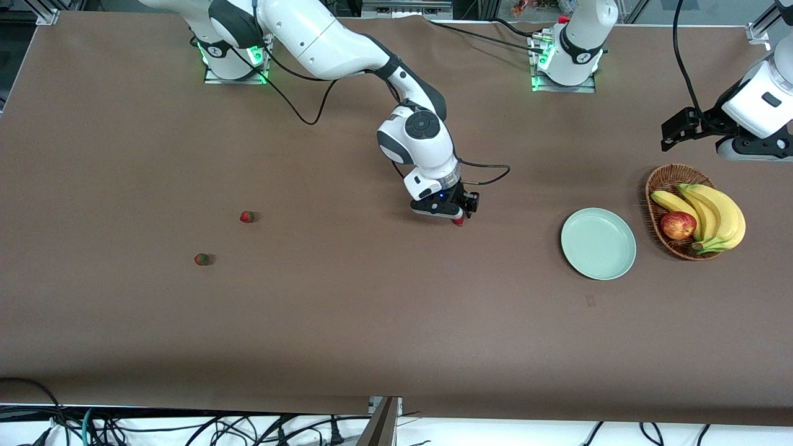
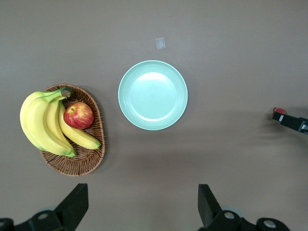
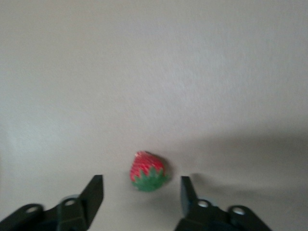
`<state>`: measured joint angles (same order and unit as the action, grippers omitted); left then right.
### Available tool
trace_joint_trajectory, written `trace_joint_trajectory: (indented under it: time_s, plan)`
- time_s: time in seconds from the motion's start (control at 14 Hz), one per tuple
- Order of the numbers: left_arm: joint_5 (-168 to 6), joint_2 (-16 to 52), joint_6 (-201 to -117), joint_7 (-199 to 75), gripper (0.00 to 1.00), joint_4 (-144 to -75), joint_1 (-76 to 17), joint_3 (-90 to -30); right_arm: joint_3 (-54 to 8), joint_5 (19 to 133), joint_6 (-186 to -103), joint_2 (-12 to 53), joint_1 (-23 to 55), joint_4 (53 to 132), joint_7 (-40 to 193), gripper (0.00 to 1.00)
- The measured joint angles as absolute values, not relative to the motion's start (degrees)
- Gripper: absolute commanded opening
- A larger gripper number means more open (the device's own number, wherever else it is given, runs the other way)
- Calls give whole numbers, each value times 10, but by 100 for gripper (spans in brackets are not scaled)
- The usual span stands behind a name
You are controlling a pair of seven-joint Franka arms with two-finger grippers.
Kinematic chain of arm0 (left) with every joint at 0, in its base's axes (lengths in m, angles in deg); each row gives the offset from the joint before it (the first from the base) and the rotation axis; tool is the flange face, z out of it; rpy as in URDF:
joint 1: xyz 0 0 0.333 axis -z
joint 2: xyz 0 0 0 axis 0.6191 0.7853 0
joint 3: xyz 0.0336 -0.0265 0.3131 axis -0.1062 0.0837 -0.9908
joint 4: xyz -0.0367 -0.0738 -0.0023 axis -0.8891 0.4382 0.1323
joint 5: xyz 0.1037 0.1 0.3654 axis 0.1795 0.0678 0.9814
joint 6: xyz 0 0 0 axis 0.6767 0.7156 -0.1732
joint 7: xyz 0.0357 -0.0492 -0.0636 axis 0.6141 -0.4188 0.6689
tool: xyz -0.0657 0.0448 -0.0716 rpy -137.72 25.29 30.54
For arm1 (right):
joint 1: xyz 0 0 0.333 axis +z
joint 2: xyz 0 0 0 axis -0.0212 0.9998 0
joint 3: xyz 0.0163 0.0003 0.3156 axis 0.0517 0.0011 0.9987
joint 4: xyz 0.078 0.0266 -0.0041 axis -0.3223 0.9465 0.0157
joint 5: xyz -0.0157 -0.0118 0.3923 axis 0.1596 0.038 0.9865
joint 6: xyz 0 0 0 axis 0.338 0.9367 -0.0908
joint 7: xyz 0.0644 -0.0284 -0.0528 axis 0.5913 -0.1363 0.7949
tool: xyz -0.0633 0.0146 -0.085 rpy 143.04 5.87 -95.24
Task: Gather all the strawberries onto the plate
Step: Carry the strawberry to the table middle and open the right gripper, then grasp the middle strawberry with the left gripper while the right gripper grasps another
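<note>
Three strawberries show in the front view. One (image 1: 247, 217) and another (image 1: 201, 259) lie toward the right arm's end of the table. The third (image 1: 459, 222) lies mid-table under my right gripper (image 1: 456, 217). In the right wrist view this berry (image 3: 148, 171) lies on the table between the tips of my open right gripper (image 3: 142, 182), not gripped. The mint-green plate (image 1: 598, 243) holds nothing and also shows in the left wrist view (image 2: 153, 95). My left gripper (image 1: 668, 137) waits high over the table beside the basket, and it is open and holds nothing (image 2: 142, 190).
A wicker basket (image 1: 658, 186) with bananas (image 1: 715, 214) and an apple (image 1: 678, 225) stands beside the plate toward the left arm's end. It also shows in the left wrist view (image 2: 72, 166). Cables trail from the right arm near its wrist.
</note>
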<state>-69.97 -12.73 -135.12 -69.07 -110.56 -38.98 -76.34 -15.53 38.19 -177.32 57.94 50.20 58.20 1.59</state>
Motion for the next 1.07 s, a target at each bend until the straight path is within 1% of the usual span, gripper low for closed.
trace_joint_trajectory:
  time_s: [0.14, 0.21, 0.43, 0.64, 0.85, 1.0, 1.07]
  plan:
    - [-700, -127, -1351, -691, 100, -1106, -390, -763, -163, 382, -1735, 569, 489, 563, 29, 100]
    - [-700, -127, -1351, -691, 100, -1106, -390, -763, -164, 384, -1709, 555, 471, 553, 53, 100]
    - [-700, -104, -1346, -691, 100, -1108, -388, -761, -161, 433, -1591, 493, 378, 544, 209, 100]
    - [-726, -58, -1355, -679, 100, -1112, -380, -747, -158, 452, -1464, 461, 281, 545, 364, 100]
    - [-750, 9, -1437, -558, 100, -1115, -375, -705, -165, 450, -1373, 458, 203, 550, 466, 100]
    - [-751, 58, -1501, -467, 100, -1116, -372, -665, -190, 449, -1353, 459, 164, 565, 534, 100]
    - [-751, 83, -1535, -427, 100, -1117, -370, -647, -213, 449, -1351, 460, 151, 579, 578, 100]
